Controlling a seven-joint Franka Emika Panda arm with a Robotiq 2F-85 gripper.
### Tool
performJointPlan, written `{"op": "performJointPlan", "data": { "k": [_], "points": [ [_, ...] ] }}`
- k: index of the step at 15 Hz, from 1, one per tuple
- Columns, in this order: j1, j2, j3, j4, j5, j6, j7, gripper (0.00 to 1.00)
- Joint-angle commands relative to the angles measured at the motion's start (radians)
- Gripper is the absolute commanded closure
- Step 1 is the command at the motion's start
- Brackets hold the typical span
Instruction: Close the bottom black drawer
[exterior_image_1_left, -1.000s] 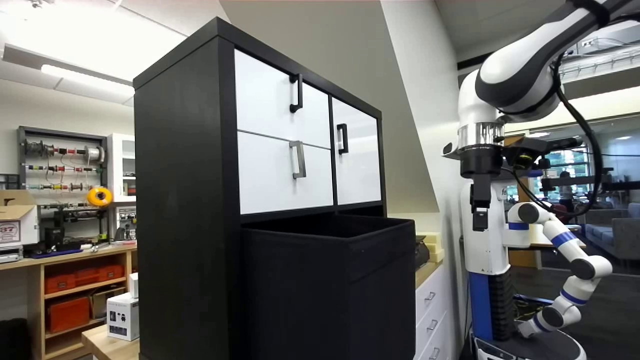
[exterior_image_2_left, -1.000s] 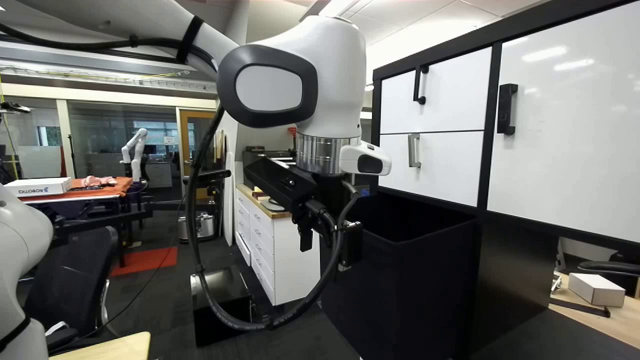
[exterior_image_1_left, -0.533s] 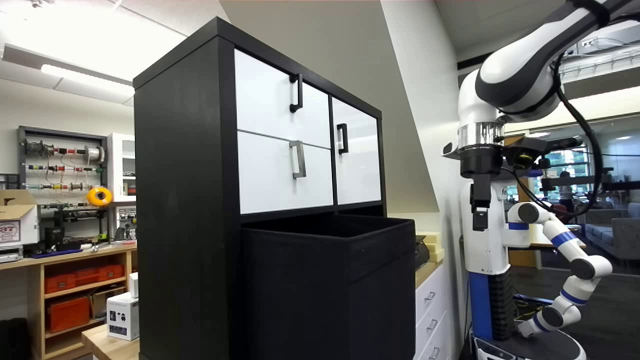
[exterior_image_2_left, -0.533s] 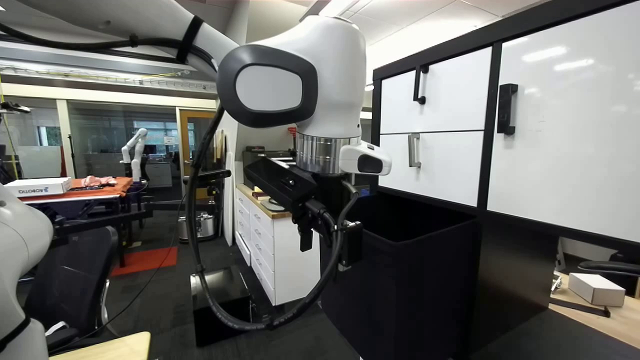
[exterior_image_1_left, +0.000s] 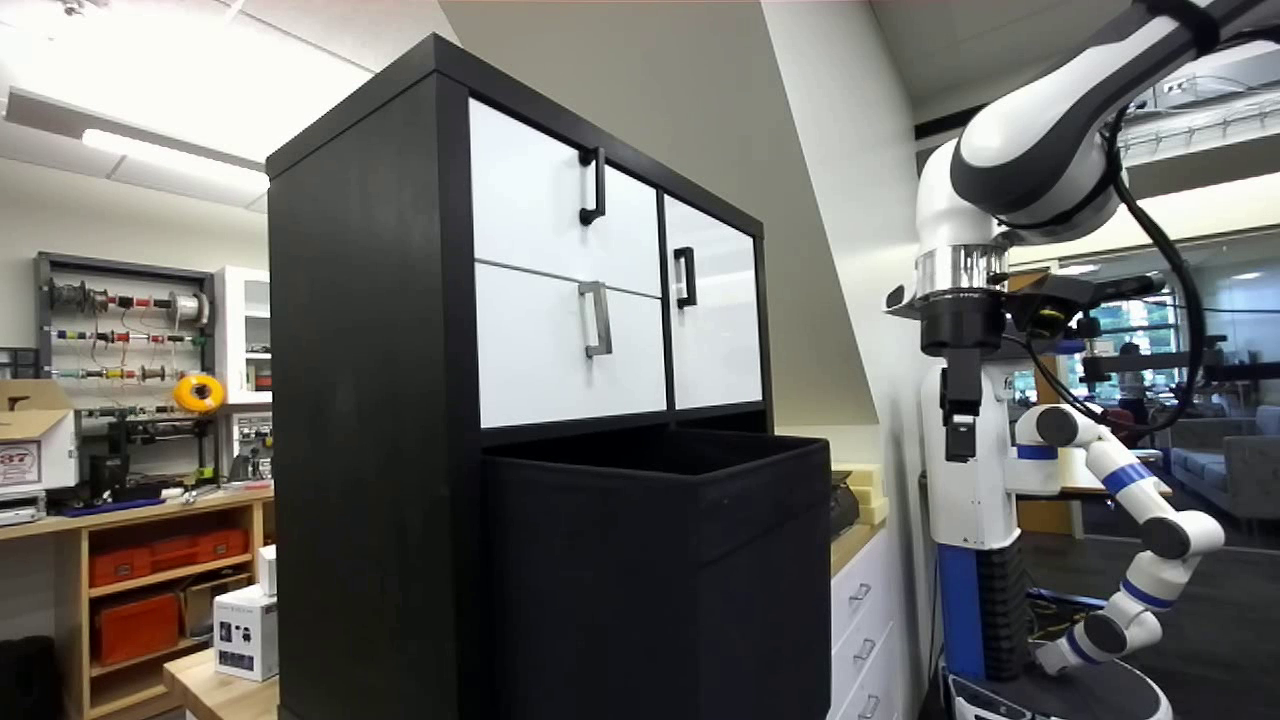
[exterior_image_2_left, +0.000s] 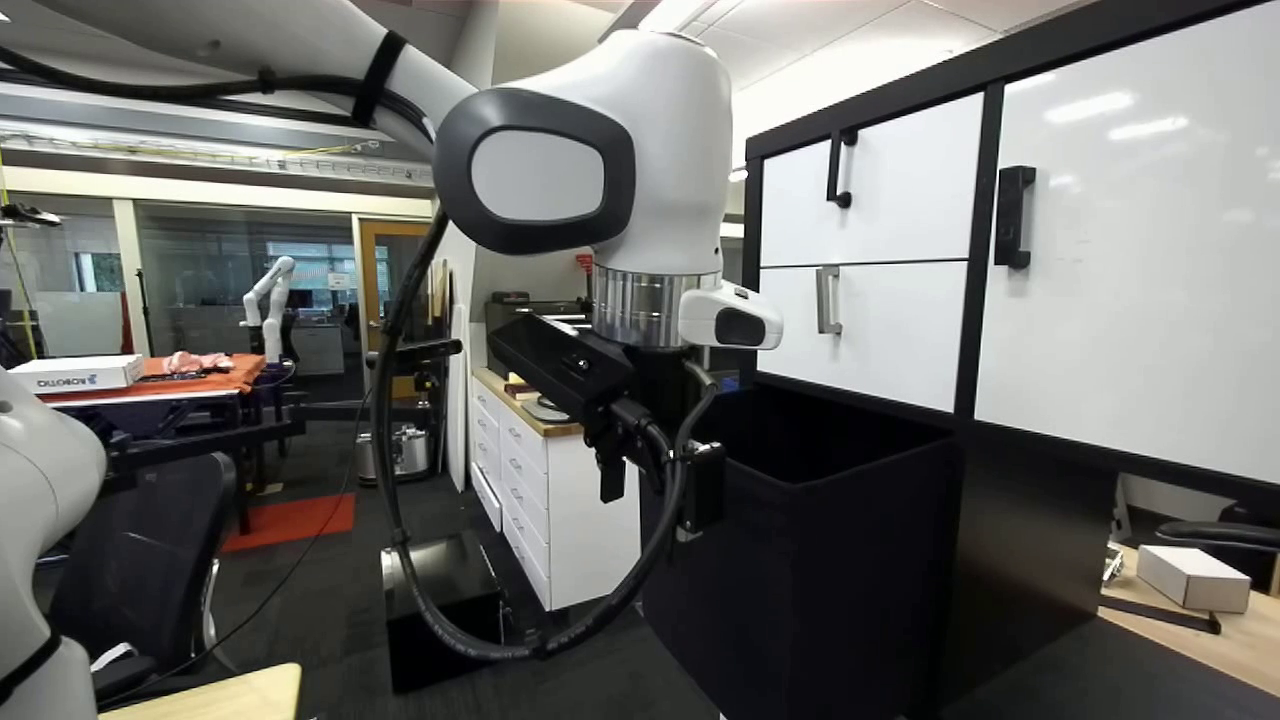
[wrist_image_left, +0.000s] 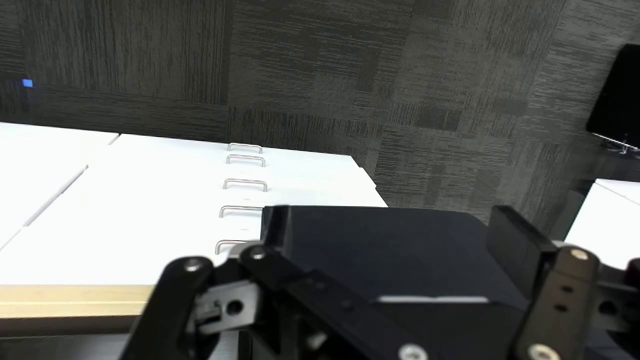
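Bottom black drawer (exterior_image_1_left: 655, 580): we see it jutting out from the dark cabinet (exterior_image_1_left: 360, 400), lower centre of the frame in an exterior view | White drawer fronts (exterior_image_1_left: 535, 355): just above it | Claw (wrist_image_left: 392, 235): we find its fingers wide apart, lower half of the wrist view

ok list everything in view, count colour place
cabinet: one, black, both exterior views
black drawer: one, black, pulled out of cabinet
white fronts: three, white, on cabinet
cabinet handles: three, two black, one grey, on fronts
counter: one, white, background
blue-banded robot: one, white, background
boxes: several, mostly white, on tables
mat: one, red, floor
smaller clutter: uncounted, mixed, background
arm: one, white and black, facing cabinet
hand: one, black, open, apart from drawer
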Motion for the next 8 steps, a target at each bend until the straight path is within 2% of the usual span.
{"op": "performJointPlan", "data": {
  "k": [1, 8],
  "points": [
    [-0.031, 0.004, 0.029, 0.002, 0.012, -0.003, -0.009, 0.0],
    [-0.027, 0.004, 0.038, 0.005, 0.016, -0.005, 0.003, 0.0]
  ]
}}
